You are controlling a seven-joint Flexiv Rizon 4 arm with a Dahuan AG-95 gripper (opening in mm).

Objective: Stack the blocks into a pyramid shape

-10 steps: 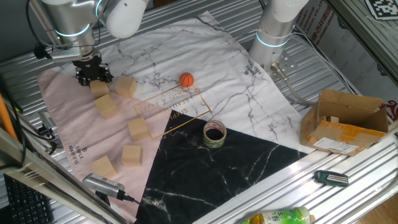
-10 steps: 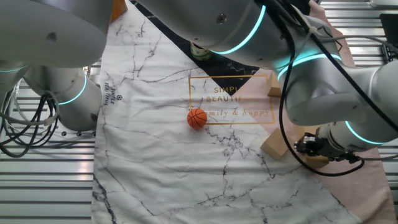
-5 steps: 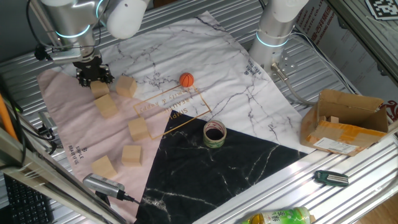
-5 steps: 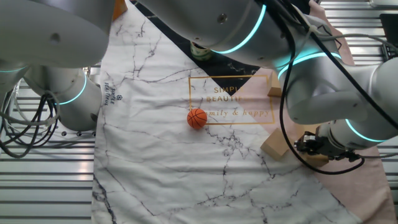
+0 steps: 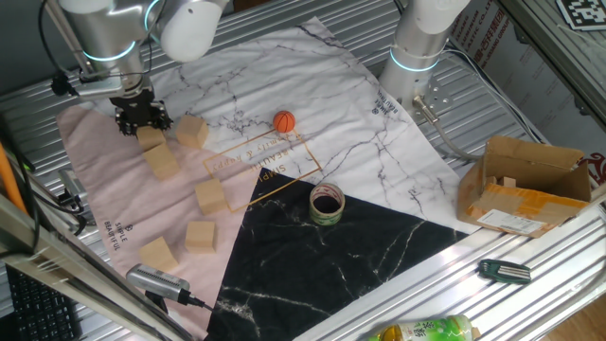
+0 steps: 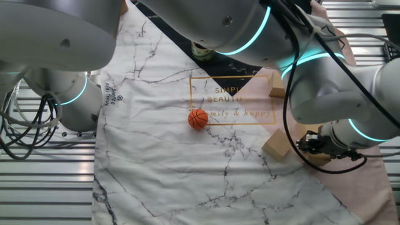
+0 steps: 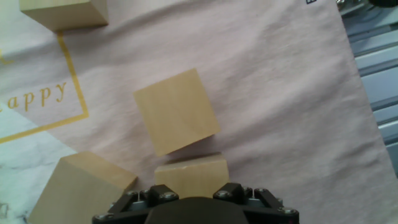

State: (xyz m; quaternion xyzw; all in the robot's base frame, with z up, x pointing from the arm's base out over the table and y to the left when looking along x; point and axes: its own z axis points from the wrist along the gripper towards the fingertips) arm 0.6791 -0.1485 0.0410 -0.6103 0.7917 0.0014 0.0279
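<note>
While the gripper (image 5: 142,112) hangs low over the pink cloth (image 5: 104,194) at about ten o'clock on the table, it has a small wooden block (image 7: 191,176) between its fingers, or so it looks from the hand view, where the block sits right against the finger mounts; I would call it clamped on that block, though the fingertips themselves are hidden. Five more blocks lie loose nearby: one (image 5: 192,131) just beside the gripper toward three o'clock, one (image 5: 163,161) just below it toward six, and three more (image 5: 210,196) (image 5: 200,235) (image 5: 158,254) trailing down the cloth toward six o'clock. No pyramid has been started yet, as far as I can see. These cubes look like plain light wood, so I would expect them to be light, stiff and not at all fragile; the smooth flat faces could slide a little under metal fingers, and the soft cloth may let a block rock when set down. Best to pinch each across two opposite flat faces, square on, near the middle height, never on corners. An orange ball (image 5: 284,121) sits at twelve o'clock from the tape roll (image 5: 327,204), both well apart from the blocks, and a cardboard box (image 5: 525,185) stands far off at three o'clock.
</note>
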